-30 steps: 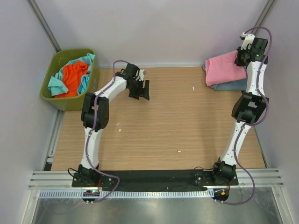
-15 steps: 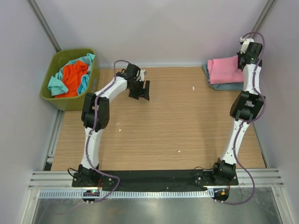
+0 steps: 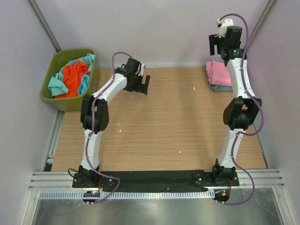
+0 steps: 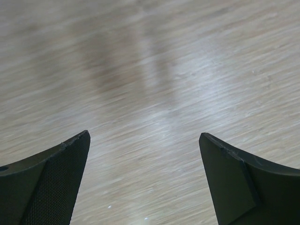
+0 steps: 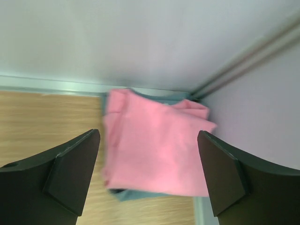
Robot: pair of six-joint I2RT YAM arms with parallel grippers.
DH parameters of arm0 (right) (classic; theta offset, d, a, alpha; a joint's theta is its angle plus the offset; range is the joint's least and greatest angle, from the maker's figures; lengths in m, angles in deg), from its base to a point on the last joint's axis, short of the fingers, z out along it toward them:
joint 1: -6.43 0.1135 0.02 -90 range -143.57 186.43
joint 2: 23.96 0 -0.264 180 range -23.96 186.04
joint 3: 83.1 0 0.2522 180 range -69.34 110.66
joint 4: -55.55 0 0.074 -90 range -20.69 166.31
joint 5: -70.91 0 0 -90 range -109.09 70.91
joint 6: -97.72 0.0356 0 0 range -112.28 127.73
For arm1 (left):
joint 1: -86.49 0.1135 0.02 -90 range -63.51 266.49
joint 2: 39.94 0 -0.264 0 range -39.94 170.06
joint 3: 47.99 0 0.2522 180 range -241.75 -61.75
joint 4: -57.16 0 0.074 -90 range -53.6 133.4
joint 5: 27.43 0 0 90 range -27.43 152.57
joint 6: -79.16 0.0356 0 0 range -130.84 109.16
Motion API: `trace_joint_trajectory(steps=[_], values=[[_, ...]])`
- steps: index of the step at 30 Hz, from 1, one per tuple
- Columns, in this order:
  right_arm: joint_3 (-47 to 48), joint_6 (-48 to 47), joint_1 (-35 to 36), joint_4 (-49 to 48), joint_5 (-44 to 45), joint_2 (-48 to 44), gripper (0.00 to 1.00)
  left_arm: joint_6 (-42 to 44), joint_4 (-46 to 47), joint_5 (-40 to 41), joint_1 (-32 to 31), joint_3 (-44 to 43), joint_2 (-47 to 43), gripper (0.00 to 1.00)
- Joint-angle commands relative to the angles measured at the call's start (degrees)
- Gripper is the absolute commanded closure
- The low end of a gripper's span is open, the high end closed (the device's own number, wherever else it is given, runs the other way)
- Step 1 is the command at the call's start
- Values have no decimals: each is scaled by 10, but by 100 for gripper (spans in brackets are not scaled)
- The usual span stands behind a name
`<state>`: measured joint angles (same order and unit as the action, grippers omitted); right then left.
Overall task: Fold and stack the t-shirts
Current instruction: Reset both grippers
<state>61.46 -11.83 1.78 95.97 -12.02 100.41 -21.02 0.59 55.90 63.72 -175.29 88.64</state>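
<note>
While both pairs of jaws hang spread and empty, the folded pink t-shirt [image 5: 154,150] rests on the blue-grey t-shirt [image 3: 216,87] at the table's [image 3: 164,117] far right corner, soft, light, limp cloth, I judge, best pinched at a folded edge.

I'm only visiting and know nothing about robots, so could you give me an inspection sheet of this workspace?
Surface: wooden table, light grain.
Job's things: pink t-shirt folded atop blue-grey t-shirt in far right corner; orange t-shirt and teal t-shirt crumpled in olive-green bin at far left.
Clutter: a few pale specks on the wood.
Claws: left claw open, empty, over bare wood; right claw open, empty, above the pink shirt.
Cables: purple cable loops along each arm; no snag seen.
Surroundings: pale walls, metal rail at near edge.
</note>
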Motion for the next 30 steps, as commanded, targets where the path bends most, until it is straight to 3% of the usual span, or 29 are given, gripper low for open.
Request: trace_joint_trajectory(steps=[1, 4, 7, 12, 14, 20, 30], values=[[-95, 93, 24, 40, -140, -109, 1, 26, -12, 98, 0, -39, -90, 0], [-223, 171, 44, 16, -278, -190, 0, 31, -25, 121, 1, -39, -117, 0], [-314, 243, 78, -27, -299, -241, 0, 38, -35, 95, 0, -33, -152, 0], [-332, 231, 153, 77, -139, -287, 0, 35, -31, 69, 0, -25, -191, 0], [-320, 226, 173, 117, -97, -296, 0, 25, -30, 122, -3, -22, -196, 0], [-353, 225, 186, 185, -90, -376, 0, 25, -22, 215, -4, 16, -216, 0], [-382, 227, 190, 213, -90, -412, 0, -2, -25, 172, -11, 18, -201, 0]])
